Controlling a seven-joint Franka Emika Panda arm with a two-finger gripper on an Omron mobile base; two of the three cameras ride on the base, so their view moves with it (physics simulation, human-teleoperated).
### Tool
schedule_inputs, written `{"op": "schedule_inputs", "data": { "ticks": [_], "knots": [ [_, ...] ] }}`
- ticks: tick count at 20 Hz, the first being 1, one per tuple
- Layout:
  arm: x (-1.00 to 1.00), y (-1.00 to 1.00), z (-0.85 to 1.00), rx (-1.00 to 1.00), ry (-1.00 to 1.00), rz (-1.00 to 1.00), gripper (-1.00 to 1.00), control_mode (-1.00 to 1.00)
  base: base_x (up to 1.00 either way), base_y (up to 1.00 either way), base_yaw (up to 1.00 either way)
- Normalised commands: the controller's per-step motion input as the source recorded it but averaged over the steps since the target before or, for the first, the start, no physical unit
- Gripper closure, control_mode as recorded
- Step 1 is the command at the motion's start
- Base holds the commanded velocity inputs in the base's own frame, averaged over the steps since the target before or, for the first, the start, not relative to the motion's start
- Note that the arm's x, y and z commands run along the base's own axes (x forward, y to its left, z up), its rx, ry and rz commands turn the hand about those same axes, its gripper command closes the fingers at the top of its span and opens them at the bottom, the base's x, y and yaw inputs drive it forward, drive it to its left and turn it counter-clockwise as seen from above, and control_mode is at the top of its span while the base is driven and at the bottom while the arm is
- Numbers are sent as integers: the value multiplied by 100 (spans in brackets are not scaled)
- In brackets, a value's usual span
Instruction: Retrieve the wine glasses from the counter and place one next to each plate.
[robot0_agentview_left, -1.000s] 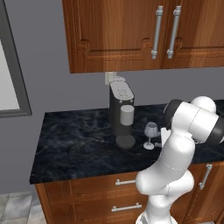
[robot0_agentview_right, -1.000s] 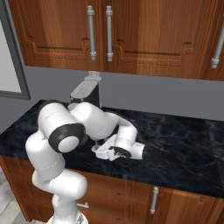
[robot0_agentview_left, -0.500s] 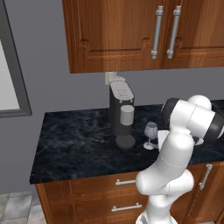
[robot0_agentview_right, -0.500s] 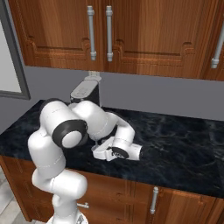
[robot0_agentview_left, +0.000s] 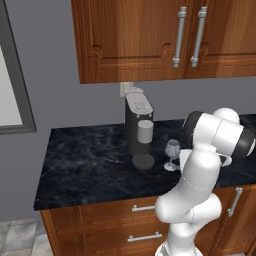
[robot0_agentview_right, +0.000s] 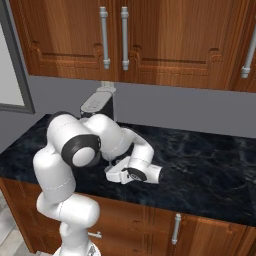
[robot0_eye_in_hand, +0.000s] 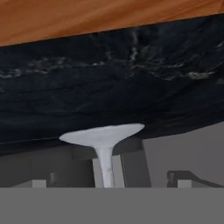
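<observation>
One clear wine glass (robot0_agentview_left: 172, 153) stands upright on the black marble counter (robot0_agentview_left: 85, 170), just right of the coffee machine. My gripper (robot0_agentview_right: 112, 174) hangs low over the counter, lying sideways and pointing at the glass. In the hand view the picture is rolled: the glass's foot (robot0_eye_in_hand: 103, 134) is on top and its stem runs down ahead of my two fingertips (robot0_eye_in_hand: 181, 178). The gripper (robot0_eye_in_hand: 111, 180) is open just short of the stem and does not touch it. The plates are out of view.
A dark coffee machine (robot0_agentview_left: 139, 127) with a grey spout head stands at the back of the counter, close to the glass on its left. Wooden wall cabinets (robot0_agentview_left: 165, 35) hang overhead. Drawers (robot0_agentview_left: 100, 225) sit below the counter's front edge.
The arm has leaned a little further toward the glass, carrying the hand closer to it. The glass has not moved and the jaws have stayed open.
</observation>
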Motion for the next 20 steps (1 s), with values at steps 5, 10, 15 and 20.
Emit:
{"op": "schedule_inputs", "data": {
  "ticks": [5, 10, 15, 20],
  "knots": [
    [17, 6, -5, 0, 0, 0, -100, -100, 0, 0, 0],
    [27, 0, -5, 1, 0, 0, -100, -100, 0, 0, 0],
    [6, 0, -4, 2, 0, -1, -100, -100, 0, 0, 0],
    [-4, 20, -1, 0, 0, -2, -100, -100, 0, 0, 0]
  ]
}}
